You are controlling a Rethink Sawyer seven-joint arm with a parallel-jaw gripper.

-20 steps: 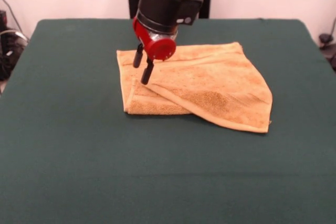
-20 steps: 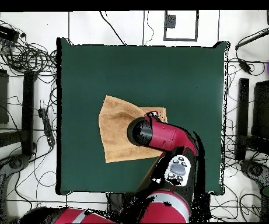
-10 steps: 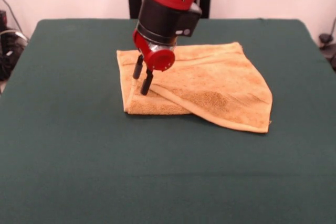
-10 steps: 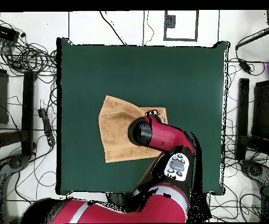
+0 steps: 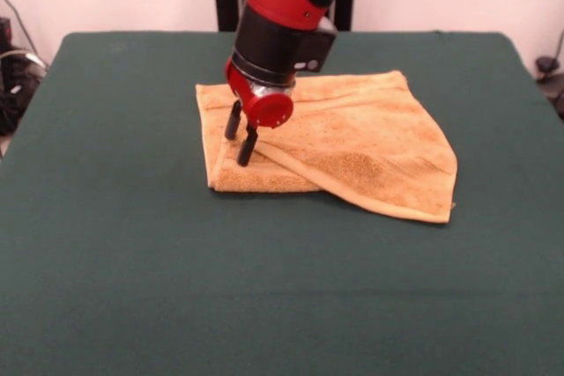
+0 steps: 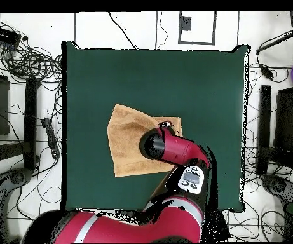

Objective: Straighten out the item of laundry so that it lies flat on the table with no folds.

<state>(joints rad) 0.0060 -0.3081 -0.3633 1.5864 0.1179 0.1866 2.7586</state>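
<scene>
The gripper point(image 5: 241, 140) is reaching down with its jaws parted over the folded-over flap edge of the golden-tan terry towel point(image 5: 352, 143), which is lying doubled near the middle of the green table point(image 5: 132, 261), likely to pinch that layer and peel it open

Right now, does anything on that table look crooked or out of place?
Yes: the towel is not lying flat. One flap is folded over diagonally, leaving a slanted edge across it and a doubled layer at its front left corner in the front view. The gripper stands open right at that fold. Nothing looks spilled or damaged on the table.
</scene>
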